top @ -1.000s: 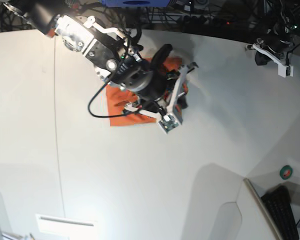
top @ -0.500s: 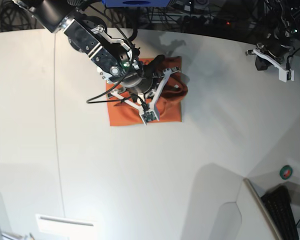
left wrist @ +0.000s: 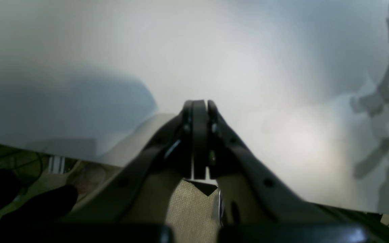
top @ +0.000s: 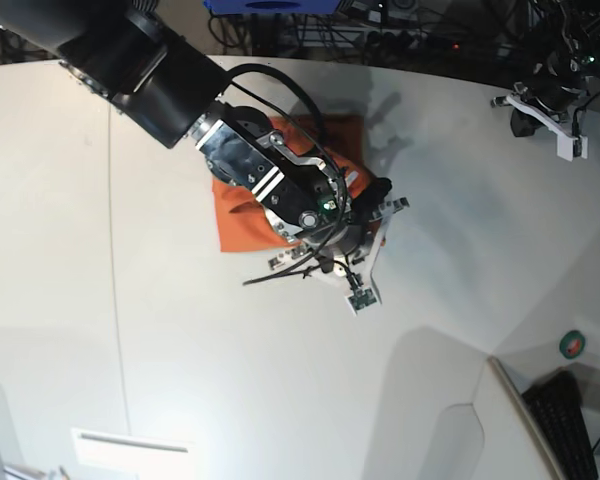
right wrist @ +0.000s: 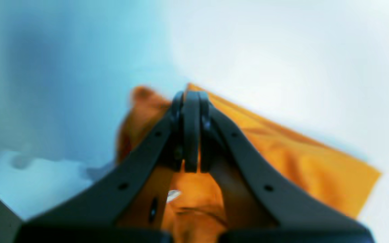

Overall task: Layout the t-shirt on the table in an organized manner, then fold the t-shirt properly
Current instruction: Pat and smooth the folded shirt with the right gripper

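T-shirt [top: 242, 205] now sits folded upper-centre on the surface [top: 180, 380]; right gripper [right wrist: 191, 101] just closed, jaws clenched empty, left gripper [left wrist: 198, 111] clenched too, so folding looks basically done.

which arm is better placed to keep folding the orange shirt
Right, probably. The right gripper, shut and holding nothing, sits directly over the t-shirt. The left gripper, also shut, is parked at the table edge, far from the cloth.

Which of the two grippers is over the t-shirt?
The right gripper, shut, with orange t-shirt beneath it. The left gripper, also shut, sees only bare white table.
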### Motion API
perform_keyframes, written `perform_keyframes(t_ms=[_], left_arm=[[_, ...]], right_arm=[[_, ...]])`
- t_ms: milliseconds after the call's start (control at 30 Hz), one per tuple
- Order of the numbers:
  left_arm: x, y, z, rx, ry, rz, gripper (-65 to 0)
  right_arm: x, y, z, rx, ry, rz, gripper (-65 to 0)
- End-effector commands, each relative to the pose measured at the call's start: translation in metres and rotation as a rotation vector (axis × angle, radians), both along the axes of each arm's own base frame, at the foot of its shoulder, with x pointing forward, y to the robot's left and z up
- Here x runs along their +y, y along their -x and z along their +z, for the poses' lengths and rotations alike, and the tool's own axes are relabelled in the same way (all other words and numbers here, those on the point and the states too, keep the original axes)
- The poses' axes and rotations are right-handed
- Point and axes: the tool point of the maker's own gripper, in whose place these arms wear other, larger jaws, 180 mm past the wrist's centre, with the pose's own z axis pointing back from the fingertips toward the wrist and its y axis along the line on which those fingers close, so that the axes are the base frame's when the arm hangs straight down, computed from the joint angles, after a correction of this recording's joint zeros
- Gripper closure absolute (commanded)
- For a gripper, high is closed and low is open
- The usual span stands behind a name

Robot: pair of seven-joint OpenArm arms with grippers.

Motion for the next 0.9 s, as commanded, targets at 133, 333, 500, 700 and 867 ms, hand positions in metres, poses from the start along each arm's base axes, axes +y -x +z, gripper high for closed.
perform_keyframes(t_ms=[133, 333, 500, 700, 867], left_arm=[[0.008, -0.007, 0.011, -0.034, -0.024, -0.008, 0.0], [0.009, -0.008, 0.013, -0.040, -0.030, -0.011, 0.0], [0.013, -0.012, 0.017, -0.046, -0.042, -0.017, 0.0], [0.037, -0.011, 0.034, -0.075, -0.091, 0.026, 0.0], [0.056, -0.004, 0.044, -0.093, -0.116, 0.066, 0.0]], right_arm=[[-0.018, 0.008, 0.058, 0.019, -0.059, 0.009, 0.0], [-0.083, 0.055, 0.062, 0.150, -0.122, -0.165, 0.0], [-0.094, 0.111, 0.038, 0.272, -0.117, -0.181, -8.1], [-0.092, 0.157, 0.016, 0.306, -0.021, -0.031, -27.9], [-0.080, 0.154, 0.012, 0.194, -0.008, 0.002, -28.1]])
